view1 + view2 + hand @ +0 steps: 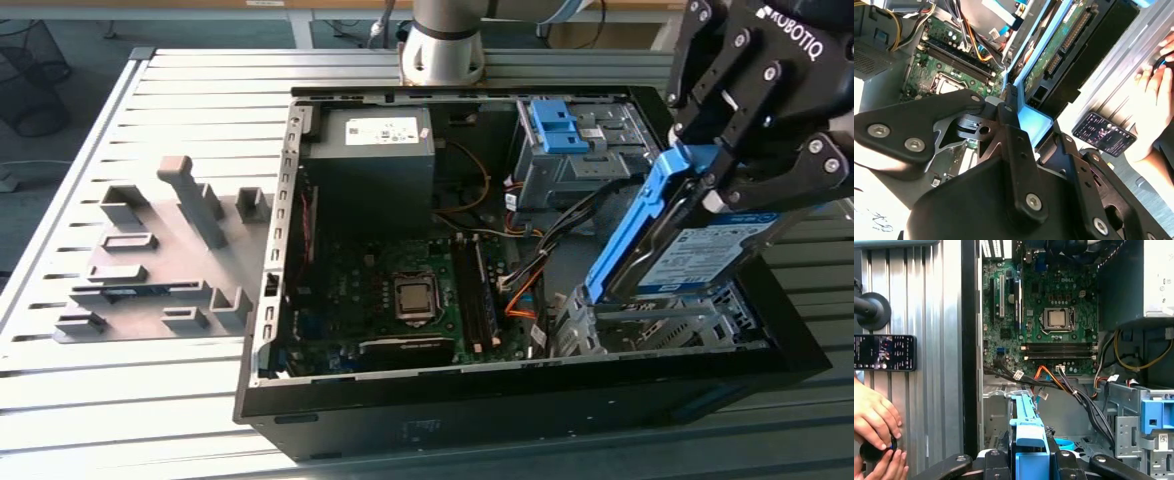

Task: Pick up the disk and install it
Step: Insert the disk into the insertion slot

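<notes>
Slatted metal worktop, pale grey, carrying one opened computer case laid on its side, so the interior faces up for access from above.

1. Drive cage: bare perforated metal at the case's near corner, toward the exterior view's right. Its mouth is upward, so it is judged to be the receiving bay.

2. Disk: silver-grey, white-and-blue label, blue plastic frame along its edges. Held clear of the worktop, on edge and tilted, with its lower end at the mouth of the drive cage. Whether it sits in the rails cannot be told. Judged mid-installation and not yet seated, the tilt suiting the bay's slot.

3. Gripper: black, jaws clenched on the disk's upper end. In the first wrist view they press across the blue frame from both sides.

4. Hands: a person's, on the worktop just outside the case wall, closed round a small dark object. A dark handset lies near them.

5. Motherboard: green, on the case floor, with the processor socket at its middle. Orange and black cables run just beside the cage and may snag the disk.

6. Power supply box: dark grey, against the far wall. A blue bracket stands in the far bay.

7. Grey fixtures: on the worktop toward the exterior view's left, well apart from the work.

8. Robot base: farthest, behind the case.
</notes>
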`<action>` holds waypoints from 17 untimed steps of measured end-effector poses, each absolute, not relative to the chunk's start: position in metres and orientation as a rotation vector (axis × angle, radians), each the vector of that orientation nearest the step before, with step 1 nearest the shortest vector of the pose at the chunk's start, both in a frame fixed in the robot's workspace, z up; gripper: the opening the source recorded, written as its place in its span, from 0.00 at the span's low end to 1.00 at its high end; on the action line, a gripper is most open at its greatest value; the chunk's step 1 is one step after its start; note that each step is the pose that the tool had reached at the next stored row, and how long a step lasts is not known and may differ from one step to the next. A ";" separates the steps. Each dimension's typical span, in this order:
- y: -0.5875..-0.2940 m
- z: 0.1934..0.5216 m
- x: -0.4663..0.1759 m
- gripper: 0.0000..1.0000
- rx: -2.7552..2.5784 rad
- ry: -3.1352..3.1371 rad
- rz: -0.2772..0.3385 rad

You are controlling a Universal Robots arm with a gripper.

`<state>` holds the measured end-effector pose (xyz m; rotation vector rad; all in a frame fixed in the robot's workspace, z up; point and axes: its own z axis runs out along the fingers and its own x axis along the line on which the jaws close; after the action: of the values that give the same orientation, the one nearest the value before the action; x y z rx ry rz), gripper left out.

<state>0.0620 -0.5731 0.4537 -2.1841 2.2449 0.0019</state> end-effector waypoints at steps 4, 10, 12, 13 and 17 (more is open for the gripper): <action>-0.573 0.452 0.065 0.37 -2.184 2.245 0.003; -0.569 0.448 0.066 0.37 -2.180 2.249 0.003; -0.569 0.447 0.067 0.37 -2.177 2.252 0.002; -0.569 0.446 0.067 0.37 -2.176 2.253 0.002; -0.569 0.442 0.068 0.37 -2.171 2.258 0.002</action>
<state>0.0678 -0.5691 0.4420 -2.1713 2.2577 0.0024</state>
